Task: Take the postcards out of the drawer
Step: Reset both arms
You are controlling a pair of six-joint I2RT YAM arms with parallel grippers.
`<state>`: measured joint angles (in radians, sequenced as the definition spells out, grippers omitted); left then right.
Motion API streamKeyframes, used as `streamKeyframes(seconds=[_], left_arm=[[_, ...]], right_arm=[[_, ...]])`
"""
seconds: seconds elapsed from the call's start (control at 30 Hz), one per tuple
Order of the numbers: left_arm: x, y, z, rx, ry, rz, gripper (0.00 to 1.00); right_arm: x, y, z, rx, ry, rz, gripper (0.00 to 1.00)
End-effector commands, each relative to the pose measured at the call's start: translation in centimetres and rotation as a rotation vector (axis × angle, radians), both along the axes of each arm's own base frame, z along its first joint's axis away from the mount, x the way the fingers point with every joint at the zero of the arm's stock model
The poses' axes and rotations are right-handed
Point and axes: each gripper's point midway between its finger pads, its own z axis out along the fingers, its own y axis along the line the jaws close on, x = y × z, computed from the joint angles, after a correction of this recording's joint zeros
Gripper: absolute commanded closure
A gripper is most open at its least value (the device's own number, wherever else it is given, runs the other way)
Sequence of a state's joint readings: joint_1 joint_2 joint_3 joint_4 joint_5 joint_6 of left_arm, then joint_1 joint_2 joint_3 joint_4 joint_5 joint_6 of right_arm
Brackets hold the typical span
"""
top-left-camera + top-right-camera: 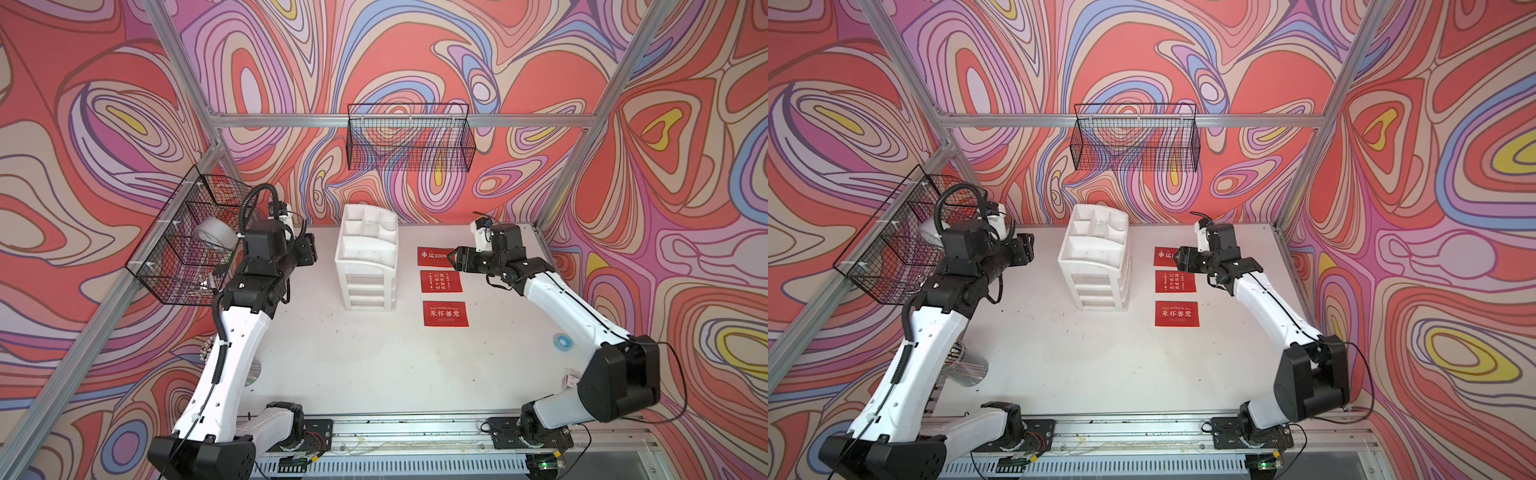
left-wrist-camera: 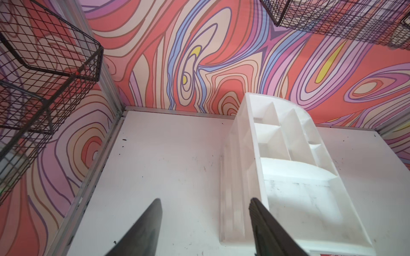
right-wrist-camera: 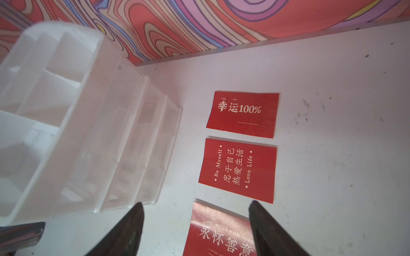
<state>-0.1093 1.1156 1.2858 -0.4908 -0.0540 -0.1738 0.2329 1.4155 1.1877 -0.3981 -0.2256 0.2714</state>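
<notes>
Three red postcards lie flat in a row on the white table, right of the white organizer (image 1: 368, 249): the far one (image 1: 432, 256), the middle one (image 1: 441, 281) and the near one (image 1: 445, 313). The right wrist view shows the same three (image 3: 243, 114), (image 3: 238, 169), (image 3: 221, 232). The organizer's clear drawers (image 1: 371, 286) all sit pushed in, and I cannot tell which is the task's drawer. My right gripper (image 1: 455, 257) (image 3: 196, 204) hangs open and empty over the far card's right end. My left gripper (image 1: 309, 249) (image 2: 205, 200) is open and empty, raised to the left of the organizer.
A black wire basket (image 1: 187, 241) on the left wall holds a tape roll (image 1: 216, 237). Another wire basket (image 1: 409, 137) hangs on the back wall. A metal cup (image 1: 967, 368) stands by the left arm. A blue ring (image 1: 562, 341) and a small box (image 1: 572, 380) lie at the right.
</notes>
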Motion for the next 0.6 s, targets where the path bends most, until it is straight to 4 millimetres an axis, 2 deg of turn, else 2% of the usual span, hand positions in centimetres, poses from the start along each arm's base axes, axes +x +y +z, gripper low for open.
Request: streamKeyframes(seconds=[0.0,0.03,0.07,0.1,0.17,0.27,0.47,0.57], left_arm=[[-1.2,1.3,1.1,0.039,-0.049,0.050,0.30],[-1.3,1.4,0.9,0.038,-0.047,0.056,0.29],[-1.4,1.4,0.8,0.033,-0.043,0.057,0.03],[-1.4,1.4,0.5,0.022,-0.039,0.062,0.00],[-1.4,1.4,-0.3,-0.002,-0.027,0.070,0.00],[-1.3,1.9,-2.7,-0.035,0.032,0.122,0.00],[-0.6,2.0,-8.1,-0.030,0.107,0.141,0.00],[-0.5,3.3,-10.9,-0.001,0.108,0.208,0.00]], right_arm=[[-0.8,-2.4,1.5,-0.029,-0.085,-0.058,0.10],[-1.1,-3.0,1.9,-0.023,-0.102,-0.071,0.02],[-1.5,-3.5,2.3,-0.019,-0.117,-0.083,0.02],[-1.7,-4.0,2.6,-0.020,-0.133,-0.097,0.02],[-2.1,-5.0,3.1,-0.036,-0.159,-0.131,0.02],[-2.2,-7.4,2.9,-0.087,-0.165,-0.220,0.02],[-1.7,-12.0,1.0,-0.108,-0.152,-0.375,0.02],[-1.3,-13.2,-0.5,-0.114,-0.137,-0.419,0.02]])
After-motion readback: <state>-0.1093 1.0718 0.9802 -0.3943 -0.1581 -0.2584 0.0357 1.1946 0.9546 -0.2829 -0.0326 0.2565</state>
